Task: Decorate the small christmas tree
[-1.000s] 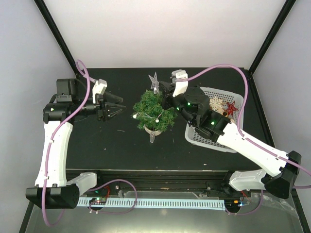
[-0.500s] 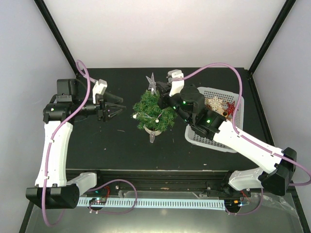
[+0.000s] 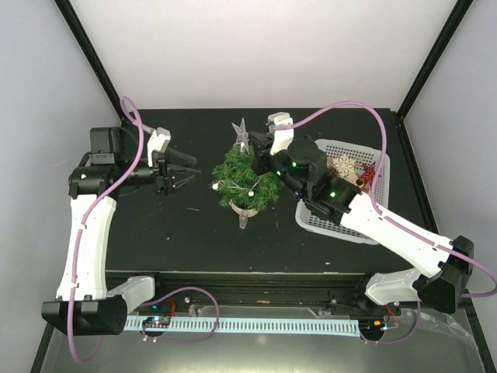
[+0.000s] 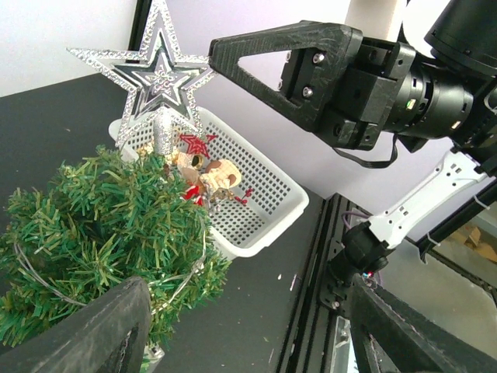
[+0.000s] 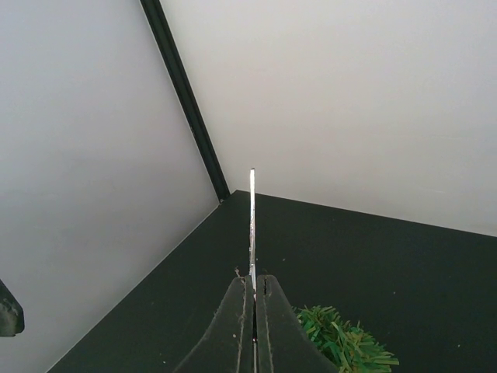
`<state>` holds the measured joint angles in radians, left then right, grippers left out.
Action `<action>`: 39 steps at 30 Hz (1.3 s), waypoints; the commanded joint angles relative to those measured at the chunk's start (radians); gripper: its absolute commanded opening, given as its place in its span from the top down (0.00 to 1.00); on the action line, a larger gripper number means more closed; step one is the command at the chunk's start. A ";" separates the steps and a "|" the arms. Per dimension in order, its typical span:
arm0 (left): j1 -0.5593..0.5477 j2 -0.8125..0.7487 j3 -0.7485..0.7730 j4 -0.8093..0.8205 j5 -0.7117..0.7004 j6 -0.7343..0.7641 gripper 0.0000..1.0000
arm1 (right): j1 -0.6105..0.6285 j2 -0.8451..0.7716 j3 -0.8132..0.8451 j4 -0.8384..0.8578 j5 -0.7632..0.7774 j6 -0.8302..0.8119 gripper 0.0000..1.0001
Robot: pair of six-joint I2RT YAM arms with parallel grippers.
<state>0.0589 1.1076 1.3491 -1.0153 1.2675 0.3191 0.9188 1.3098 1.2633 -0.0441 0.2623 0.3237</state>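
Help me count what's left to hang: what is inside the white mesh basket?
A cream snowflake, a red star-shaped ornament and a small brown figure show. The right arm covers the left half of the white mesh basket, so anything there is hidden.

Plastic, glitter and a dull black table [image 3: 178,233]

The table looks matt and smooth, barely reflecting. The small christmas tree [image 4: 101,225] has stiff, bristly green needles that look like plastic, with a thin silvery strand threaded through them. The star [image 4: 159,74] is silver and grainy with glitter. The basket [image 4: 260,206] is smooth white plastic mesh with a faint sheen, and the red ornament [image 4: 198,144] in it looks glittery too. The right gripper [image 5: 254,281] and left gripper [image 3: 191,172] are matt black plastic, slightly grainy. The arm shells [image 3: 85,233] are glossy white plastic.
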 commanded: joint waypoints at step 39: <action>0.014 -0.031 -0.004 0.033 0.048 -0.017 0.28 | 0.162 0.069 0.079 -0.082 0.289 -0.257 0.99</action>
<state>0.0643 1.0969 1.3434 -0.9966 1.2869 0.3088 1.0737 1.3651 1.3304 -0.1165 0.4824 0.1017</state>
